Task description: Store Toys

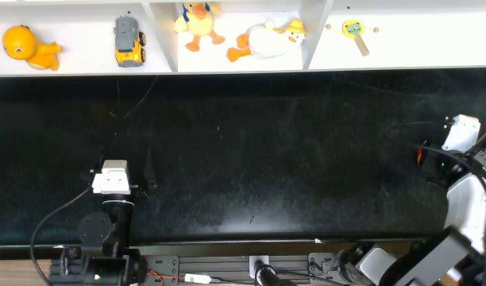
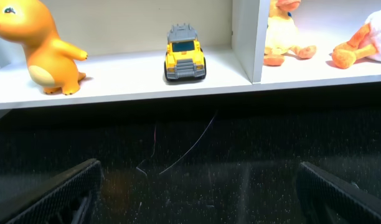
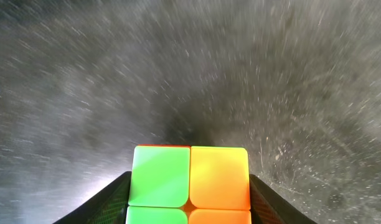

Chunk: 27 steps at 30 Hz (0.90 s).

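Gripping a small plastic cube of green and orange squares point(image 3: 189, 185) in the right gripper point(image 3: 189, 182), fingers pressed on its two sides, over the black tabletop point(image 1: 267, 159) and well apart from the long white shelf point(image 1: 243, 65). Faces the left gripper point(image 2: 197, 193) toward that shelf, fingers spread wide with nothing between them. Keeps on the shelf an orange rubber dinosaur figure point(image 2: 44, 50), a yellow toy truck point(image 2: 185, 55) beside it, a yellow plush duck point(image 1: 199, 24) and a white plush duck point(image 1: 267, 38) in the next compartment.
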Each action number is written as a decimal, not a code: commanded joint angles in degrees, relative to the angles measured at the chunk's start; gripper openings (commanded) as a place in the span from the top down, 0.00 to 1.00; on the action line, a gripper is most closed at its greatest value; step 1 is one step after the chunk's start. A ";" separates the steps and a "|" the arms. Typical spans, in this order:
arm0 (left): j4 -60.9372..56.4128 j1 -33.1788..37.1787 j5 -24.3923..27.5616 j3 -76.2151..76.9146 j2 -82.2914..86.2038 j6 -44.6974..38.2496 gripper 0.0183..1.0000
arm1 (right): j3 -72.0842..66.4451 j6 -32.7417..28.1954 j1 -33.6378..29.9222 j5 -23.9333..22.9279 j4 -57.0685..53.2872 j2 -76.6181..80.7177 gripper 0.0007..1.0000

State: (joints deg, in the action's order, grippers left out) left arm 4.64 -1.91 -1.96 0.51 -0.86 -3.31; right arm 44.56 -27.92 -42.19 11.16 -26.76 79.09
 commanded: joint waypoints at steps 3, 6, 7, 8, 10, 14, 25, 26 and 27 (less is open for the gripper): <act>0.15 -0.52 0.37 -0.04 0.70 0.76 0.00 | 8.37 6.25 4.83 -1.60 -2.58 -3.30 0.46; 0.15 -0.50 0.37 -0.04 0.70 0.76 0.00 | 12.57 8.87 6.38 -1.79 -3.04 -1.40 0.46; 0.15 -0.52 0.37 -0.04 0.70 0.76 0.00 | 14.03 9.66 6.69 -1.81 -2.97 -0.42 0.46; 0.15 -0.52 0.37 -0.04 0.70 0.76 0.00 | 15.89 10.40 6.97 -1.95 -3.02 0.92 0.46; 0.15 -0.52 0.37 -0.04 0.70 0.76 0.00 | 19.12 13.27 7.37 -2.99 -3.19 3.28 0.47; 0.15 -0.52 0.37 -0.04 0.70 0.76 0.00 | 24.94 18.27 9.03 -3.30 -2.54 8.17 0.46; 0.15 -0.52 0.37 -0.04 0.70 0.76 0.00 | 42.01 19.15 17.25 -7.39 -0.31 24.15 0.46; 0.15 -0.52 0.37 -0.04 0.70 0.76 0.00 | 43.69 19.15 17.84 -8.37 -0.17 25.68 0.46; 0.15 -0.52 0.37 -0.04 0.70 0.76 0.00 | 45.44 19.15 18.34 -9.16 -0.17 27.28 0.46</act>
State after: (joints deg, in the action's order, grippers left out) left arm 4.62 -1.91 -1.96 0.51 -0.86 -3.31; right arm 85.23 -9.45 -25.19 5.26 -27.64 103.77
